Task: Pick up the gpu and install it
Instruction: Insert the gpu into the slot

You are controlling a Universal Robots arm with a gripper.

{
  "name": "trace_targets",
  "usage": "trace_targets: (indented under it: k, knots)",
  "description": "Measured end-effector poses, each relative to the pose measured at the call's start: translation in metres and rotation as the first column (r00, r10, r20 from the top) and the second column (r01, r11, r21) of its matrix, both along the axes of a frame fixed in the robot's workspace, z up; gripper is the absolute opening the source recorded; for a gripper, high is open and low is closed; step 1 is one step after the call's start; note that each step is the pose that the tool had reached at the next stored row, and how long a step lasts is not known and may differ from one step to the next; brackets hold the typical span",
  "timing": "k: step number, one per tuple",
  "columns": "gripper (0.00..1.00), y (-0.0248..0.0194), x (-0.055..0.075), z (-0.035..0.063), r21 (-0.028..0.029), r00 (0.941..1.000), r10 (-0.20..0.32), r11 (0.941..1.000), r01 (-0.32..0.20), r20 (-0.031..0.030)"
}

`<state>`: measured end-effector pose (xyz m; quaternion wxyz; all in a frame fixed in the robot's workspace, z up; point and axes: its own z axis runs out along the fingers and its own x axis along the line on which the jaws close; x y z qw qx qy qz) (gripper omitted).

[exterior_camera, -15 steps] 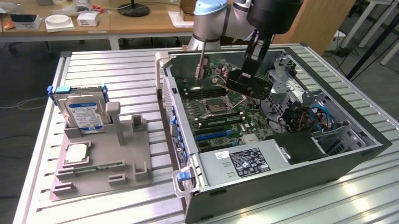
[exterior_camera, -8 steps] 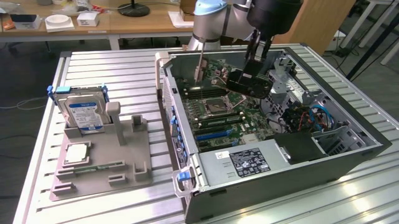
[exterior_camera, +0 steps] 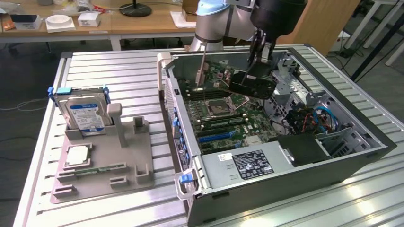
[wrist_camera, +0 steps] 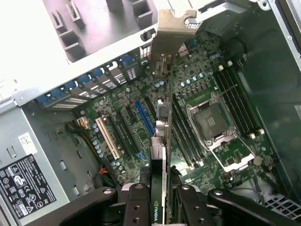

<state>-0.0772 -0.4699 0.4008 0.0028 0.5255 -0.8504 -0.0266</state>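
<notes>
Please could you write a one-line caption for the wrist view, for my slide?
The gripper holds the gpu edge-on over the motherboard inside the open computer case.

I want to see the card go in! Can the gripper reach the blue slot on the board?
Probably yes. The gripper, shut on the gpu, hangs above the open case, well away from the blue slot. That slot looks empty, with nothing standing between.
</notes>
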Motion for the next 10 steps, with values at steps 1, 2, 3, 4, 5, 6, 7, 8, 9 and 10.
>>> trace_targets:
  k: [1, 2, 3, 4, 5, 6, 7, 8, 9, 10]
  knots:
    - [0.26, 0.0, 0.0001, 0.0, 0.0, 0.9999, 0.01, 0.9999, -0.01, 0.0]
    - [0.26, 0.0, 0.0002, -0.0001, 0.0, 0.9998, 0.021, 0.9998, -0.021, 0.0]
    - [0.26, 0.0, 0.0004, -0.0002, 0.0001, 0.9995, 0.031, 0.9995, -0.031, 0.0]
    - [0.26, 0.0, 0.0005, -0.0002, 0.0001, 0.9991, 0.043, 0.9991, -0.043, 0.0]
    - [0.26, 0.0, 0.0006, -0.0003, 0.0001, 0.9986, 0.053, 0.9986, -0.053, 0.0]
    - [0.26, 0.0, 0.0007, -0.0003, 0.0001, 0.998, 0.064, 0.998, -0.064, 0.0]
    - [0.26, 0.0, 0.0008, -0.0004, 0.0001, 0.9972, 0.074, 0.9972, -0.074, 0.0]
    - [0.26, 0.0, 0.0009, -0.0004, 0.0001, 0.9964, 0.085, 0.9964, -0.085, 0.0]
    - [0.26, 0.0, 0.0011, -0.0005, 0.0001, 0.9954, 0.096, 0.9954, -0.096, 0.0]
    - [0.26, 0.0, 0.0012, -0.0006, 0.0002, 0.9942, 0.107, 0.9942, -0.107, 0.0]
